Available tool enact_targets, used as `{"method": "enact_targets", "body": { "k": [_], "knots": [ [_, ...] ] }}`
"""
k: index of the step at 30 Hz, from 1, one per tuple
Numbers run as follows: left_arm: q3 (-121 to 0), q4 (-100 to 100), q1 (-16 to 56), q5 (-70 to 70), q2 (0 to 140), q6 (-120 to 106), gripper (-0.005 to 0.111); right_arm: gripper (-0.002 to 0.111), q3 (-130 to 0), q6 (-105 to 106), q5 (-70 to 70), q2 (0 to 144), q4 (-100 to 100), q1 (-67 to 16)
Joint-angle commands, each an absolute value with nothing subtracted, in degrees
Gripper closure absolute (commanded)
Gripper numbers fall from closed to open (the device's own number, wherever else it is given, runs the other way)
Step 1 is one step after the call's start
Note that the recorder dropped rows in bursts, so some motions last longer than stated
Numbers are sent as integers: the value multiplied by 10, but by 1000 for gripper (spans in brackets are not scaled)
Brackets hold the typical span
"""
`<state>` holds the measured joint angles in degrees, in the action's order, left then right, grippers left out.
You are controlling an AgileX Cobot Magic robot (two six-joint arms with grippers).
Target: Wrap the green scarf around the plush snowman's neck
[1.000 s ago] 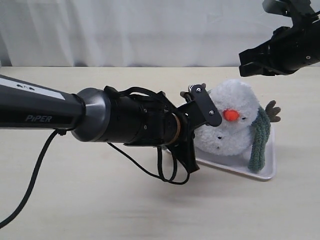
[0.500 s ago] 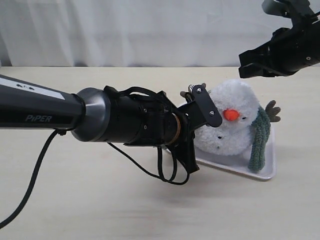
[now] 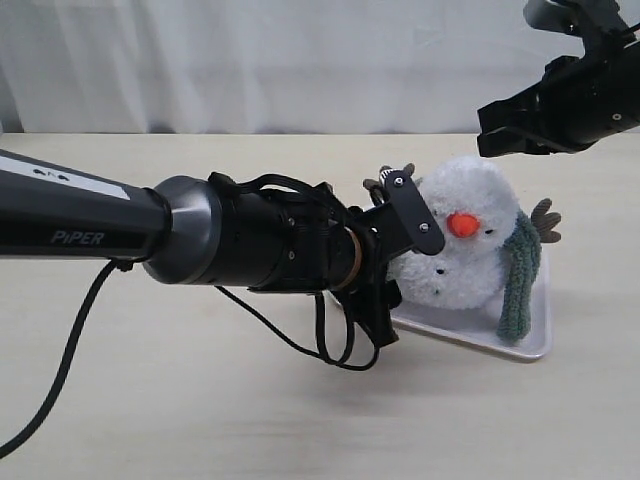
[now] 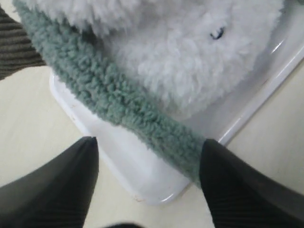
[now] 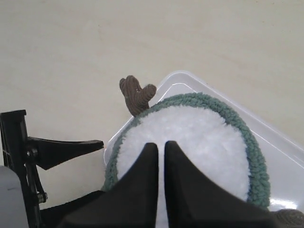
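Fingers of the left gripper stand wide apart, gripping nothing, just beside the green scarf that rings the plush snowman sitting on a white tray; the right gripper, fingers together and empty, hovers above its head.

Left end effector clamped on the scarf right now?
No: in the left wrist view the left end effector has its fingers spread wide, and the green scarf lies ungripped beyond them.
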<state>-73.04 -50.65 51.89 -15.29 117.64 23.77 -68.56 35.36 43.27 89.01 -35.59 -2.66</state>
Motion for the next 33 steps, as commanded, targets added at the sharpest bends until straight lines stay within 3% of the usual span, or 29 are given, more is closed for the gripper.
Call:
{"method": "enact_targets", "body": {
  "k": [1,9,12,17,20,24,27,33],
  "knots": [
    [-735,-505,520,-197,1161,238,46,104,-683,353,432,890,-345,-27],
    [-735,-452,520,-278,1098,240,49,104,-683,352,432,886,-336,-27],
    [-735,-448,520,-281,1080,240,70,104,-683,352,441,871,-336,-27],
    [-734,-438,520,-277,1067,236,93,103,-683,352,464,837,-291,-27],
    [-734,-432,520,-264,1059,236,106,93,-683,289,472,815,-234,-27],
    [-718,-428,517,-204,1030,238,107,66,-682,158,497,806,-115,-27],
    [-672,-428,503,-107,993,255,107,54,-668,124,490,807,-85,-27],
    [-583,-428,429,62,926,294,107,53,-623,124,472,811,-96,5]
  ]
}}
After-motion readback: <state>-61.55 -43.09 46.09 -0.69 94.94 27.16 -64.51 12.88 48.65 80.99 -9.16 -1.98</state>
